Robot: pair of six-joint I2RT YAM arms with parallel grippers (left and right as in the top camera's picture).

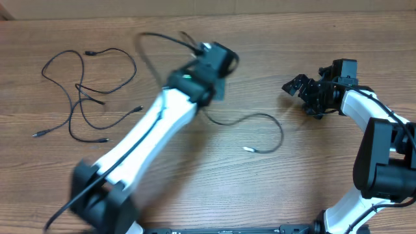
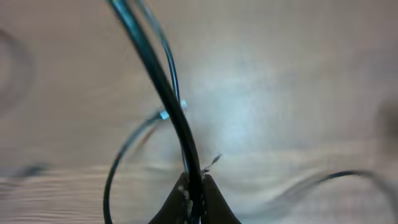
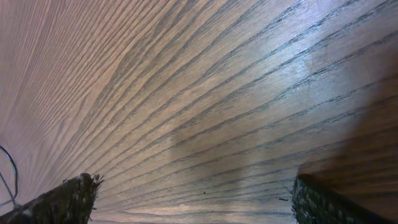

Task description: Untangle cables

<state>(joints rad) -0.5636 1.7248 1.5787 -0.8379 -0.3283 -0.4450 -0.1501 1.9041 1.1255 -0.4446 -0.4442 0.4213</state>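
My left gripper point(image 1: 218, 64) hovers over the table's middle, blurred, and is shut on a thin black cable point(image 2: 163, 87). In the left wrist view the jaws pinch that cable point(image 2: 194, 182), which runs up and to the left. The arm's own cable arcs out left of the gripper as a loop point(image 1: 153, 40). Another strand point(image 1: 270, 120) curls right to a silver tip point(image 1: 249, 149). A loose tangle of cables point(image 1: 84, 94) lies at far left. My right gripper point(image 1: 304, 97) stands open at the right, with bare wood between its fingers point(image 3: 68, 199).
The wooden table point(image 3: 205, 93) fills the right wrist view, with a thin cable point(image 3: 9, 171) at its left edge. My left arm point(image 1: 143, 136) lies diagonally across the table from the front left. The right arm's base point(image 1: 383, 162) stands at the right.
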